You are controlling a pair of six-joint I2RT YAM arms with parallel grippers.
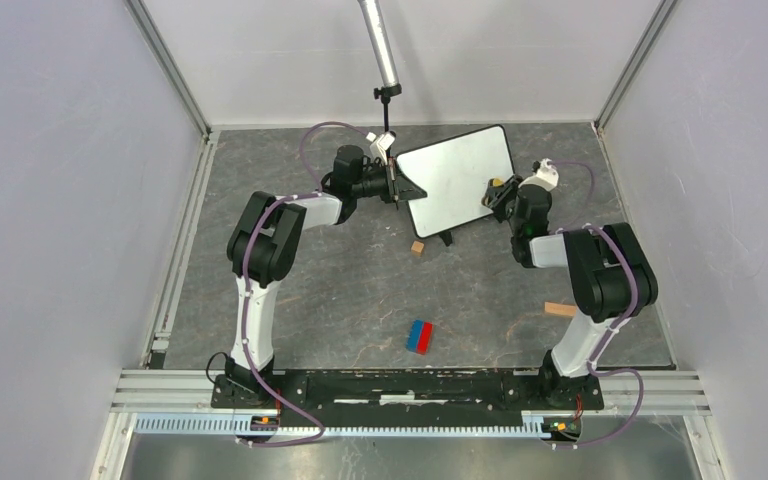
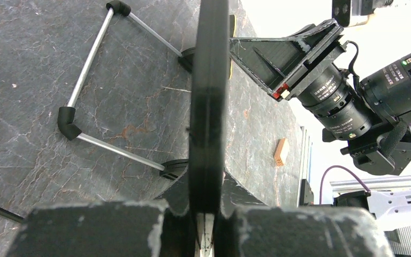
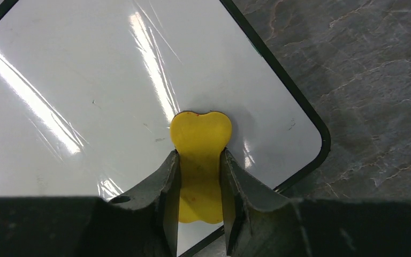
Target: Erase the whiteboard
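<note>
Grey stone-patterned tabletop (image 1: 340, 290) is carrying the whiteboard (image 1: 457, 175) at its far middle, propped on its stand. For steadiness, the left gripper (image 1: 397, 187) is clamping the board's left edge, while the right gripper (image 3: 199, 155) is squeezing a yellow eraser (image 3: 200, 131) flat against the face for wiping.

Part of the whiteboard (image 3: 85, 80) beyond the right wrist view.
</note>
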